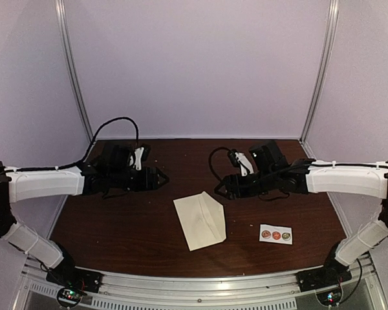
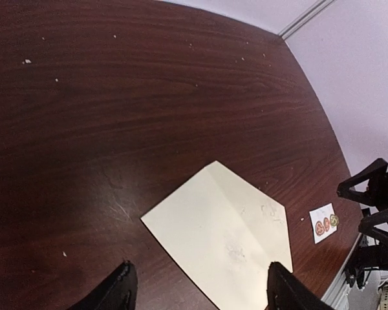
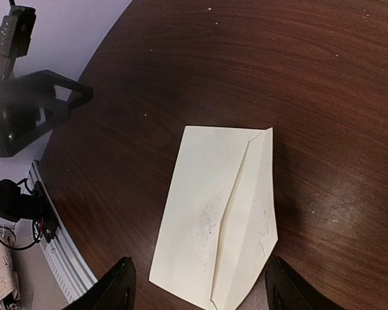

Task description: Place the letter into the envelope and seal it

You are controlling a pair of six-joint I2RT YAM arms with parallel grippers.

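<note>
The cream envelope (image 1: 200, 221) lies flat on the brown table, near the middle front, with its pointed flap on its right side. It also shows in the left wrist view (image 2: 223, 239) and in the right wrist view (image 3: 210, 219). No letter sheet is in view. My left gripper (image 1: 163, 177) hovers open and empty behind and to the left of the envelope, and its fingertips (image 2: 116, 292) frame the envelope's near part. My right gripper (image 1: 216, 189) hovers open and empty just behind the envelope's far corner, with its fingertips (image 3: 114, 287) wide apart.
A small white strip with three round stickers (image 1: 275, 234) lies right of the envelope, and also shows in the left wrist view (image 2: 324, 223). The right arm (image 2: 375, 213) shows in the left wrist view. The left arm (image 3: 26, 110) shows in the right wrist view. Purple walls enclose the table.
</note>
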